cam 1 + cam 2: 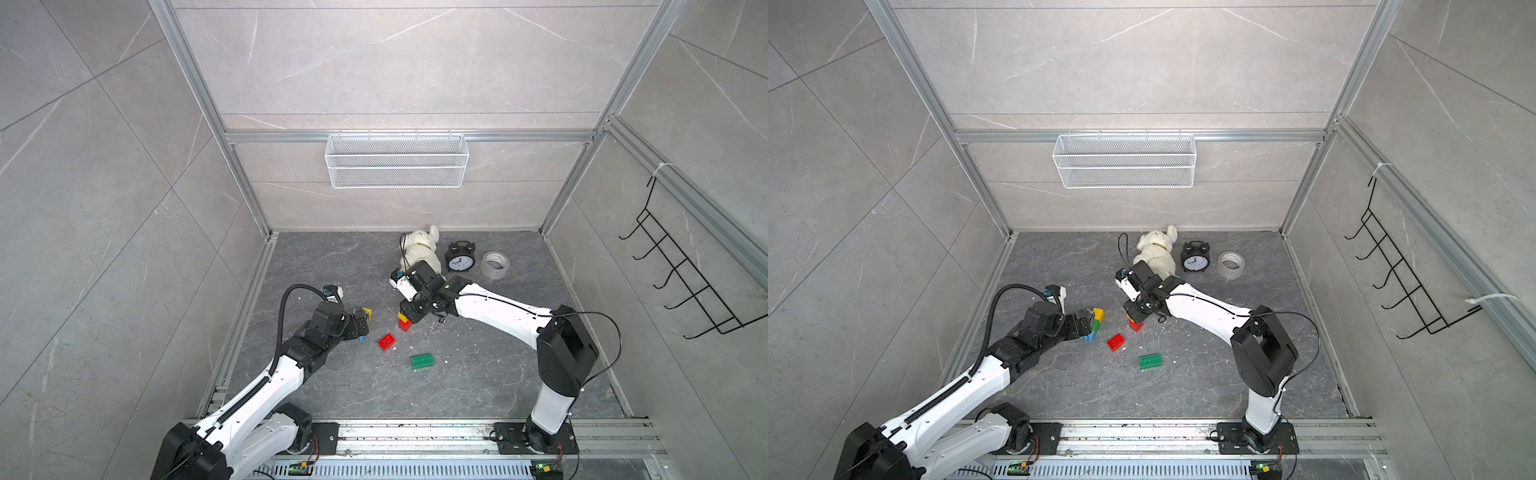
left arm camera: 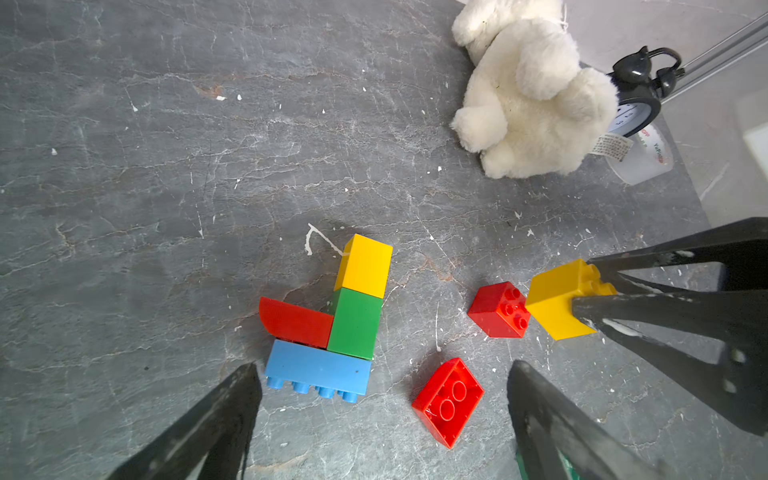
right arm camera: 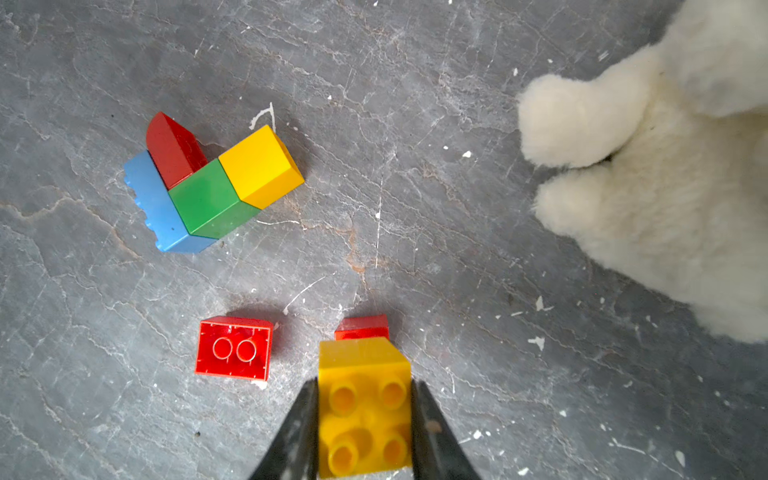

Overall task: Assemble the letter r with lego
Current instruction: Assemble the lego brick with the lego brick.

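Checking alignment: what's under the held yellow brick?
A red brick; in the right wrist view the yellow brick covers most of it. Whether they touch can't be told.

The right gripper [image 1: 1132,316] holds a yellow brick [image 1: 1128,318] over a small red brick [image 1: 1136,326]. A yellow-green-blue stack [image 1: 1097,321] lies just beside the left gripper [image 1: 1090,327]. A loose red brick [image 1: 1116,342] lies between the grippers.

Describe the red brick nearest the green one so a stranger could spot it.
From the white plush toy by the back wall, come forward to the middle of the floor. A red brick lies alone, near the flat green brick. Unlike the other red brick beside the held yellow brick, its hollow underside with two rings faces up.
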Tool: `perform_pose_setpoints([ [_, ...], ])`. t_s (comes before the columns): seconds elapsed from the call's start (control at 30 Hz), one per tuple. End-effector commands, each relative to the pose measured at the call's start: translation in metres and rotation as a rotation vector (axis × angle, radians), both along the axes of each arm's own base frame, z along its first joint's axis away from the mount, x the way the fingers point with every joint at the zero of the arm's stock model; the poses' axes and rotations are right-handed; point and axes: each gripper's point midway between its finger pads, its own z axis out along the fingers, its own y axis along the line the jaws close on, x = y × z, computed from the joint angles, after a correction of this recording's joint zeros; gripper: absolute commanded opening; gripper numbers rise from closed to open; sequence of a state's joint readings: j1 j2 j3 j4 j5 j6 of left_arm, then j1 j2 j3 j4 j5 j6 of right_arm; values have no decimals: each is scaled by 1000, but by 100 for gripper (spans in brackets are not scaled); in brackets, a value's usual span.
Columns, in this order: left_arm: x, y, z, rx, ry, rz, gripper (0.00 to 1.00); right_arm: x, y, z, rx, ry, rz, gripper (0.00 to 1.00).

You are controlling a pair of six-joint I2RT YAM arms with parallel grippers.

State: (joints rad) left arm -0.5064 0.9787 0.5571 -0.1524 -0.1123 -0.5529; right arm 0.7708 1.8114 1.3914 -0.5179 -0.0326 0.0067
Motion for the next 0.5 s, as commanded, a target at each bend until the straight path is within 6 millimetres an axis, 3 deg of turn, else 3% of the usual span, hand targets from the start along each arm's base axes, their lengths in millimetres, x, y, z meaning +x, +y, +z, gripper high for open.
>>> perform_pose_setpoints([
  [0.0, 14, -2, 25, -37, -65, 30, 95, 3, 0, -6, -8, 6, -57, 23],
  [0.47, 15, -1, 17, -28, -48, 33, 95, -2, -1, -23, -31, 23, -82, 24],
])
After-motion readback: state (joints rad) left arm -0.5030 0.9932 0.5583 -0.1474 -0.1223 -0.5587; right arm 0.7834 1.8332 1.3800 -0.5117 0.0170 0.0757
